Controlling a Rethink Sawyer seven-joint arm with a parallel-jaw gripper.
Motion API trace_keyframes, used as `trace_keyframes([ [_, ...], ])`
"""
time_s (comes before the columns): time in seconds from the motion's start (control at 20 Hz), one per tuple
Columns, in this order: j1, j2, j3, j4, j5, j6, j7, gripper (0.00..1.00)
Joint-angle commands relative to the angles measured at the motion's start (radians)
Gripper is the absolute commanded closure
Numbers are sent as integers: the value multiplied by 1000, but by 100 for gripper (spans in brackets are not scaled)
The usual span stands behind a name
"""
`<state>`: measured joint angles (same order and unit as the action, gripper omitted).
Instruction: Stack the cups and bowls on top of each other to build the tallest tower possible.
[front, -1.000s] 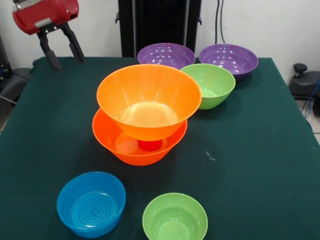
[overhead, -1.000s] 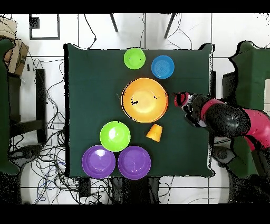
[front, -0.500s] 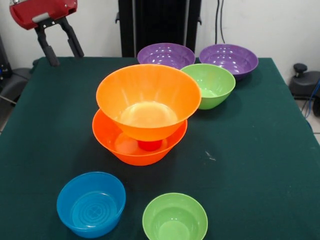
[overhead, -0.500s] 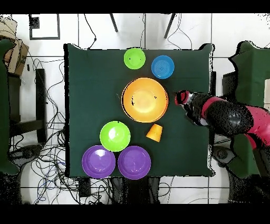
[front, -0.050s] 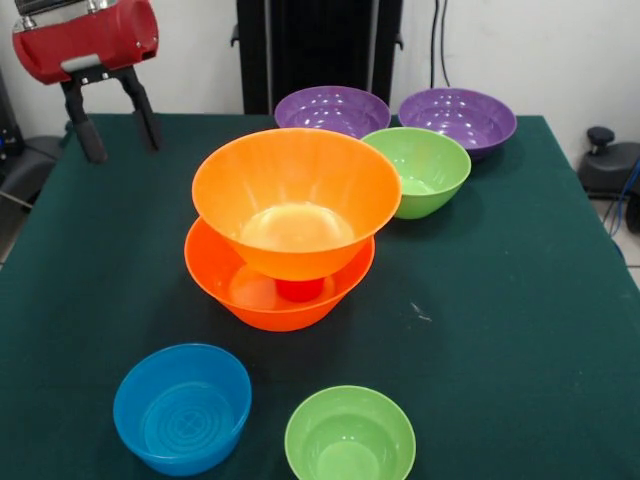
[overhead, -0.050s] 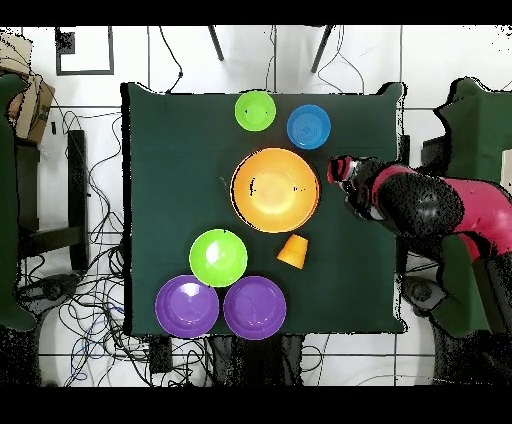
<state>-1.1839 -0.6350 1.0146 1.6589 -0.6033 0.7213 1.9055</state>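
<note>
The tower stands mid-table: a large orange bowl (front, -0.050s: 297, 195) rests on a red cup (front, -0.050s: 300, 290), which stands inside a second large orange bowl (front, -0.050s: 262, 300). From above, only the top orange bowl (overhead, -0.050s: 275, 189) shows. An orange cup (overhead, -0.050s: 293, 251) lies beside it on the cloth and is hidden in the front view. My gripper (front, -0.050s: 123, 150) hangs open and empty above the table's left side, close beside the tower. In the overhead view the gripper (overhead, -0.050s: 340, 172) sits just right of the orange bowl.
Two purple bowls (front, -0.050s: 332, 108) (front, -0.050s: 458, 117) and a medium green bowl (front, -0.050s: 420, 168) stand at the far side. A small blue bowl (front, -0.050s: 182, 405) and a small green bowl (front, -0.050s: 350, 435) sit by the near edge. All rest on a dark green table (front, -0.050s: 520, 300).
The gripper drifted slightly toward the small blue bowl's side. It stayed open. The bowls and cups have not moved.
</note>
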Motion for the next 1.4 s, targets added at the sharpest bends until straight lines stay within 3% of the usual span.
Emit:
trace_keyframes([
  [0.05,99,-9,-121,-115,-160,60,-208,0],
  [0.45,88,-16,-130,-90,-169,50,-230,0],
  [0.9,129,88,-147,-229,-210,67,-282,0],
  [1.1,182,82,-198,-281,-234,127,-251,0],
  [1.25,214,81,-204,-338,-192,248,-294,0],
  [1.4,255,110,-219,-375,-183,282,-280,0],
])
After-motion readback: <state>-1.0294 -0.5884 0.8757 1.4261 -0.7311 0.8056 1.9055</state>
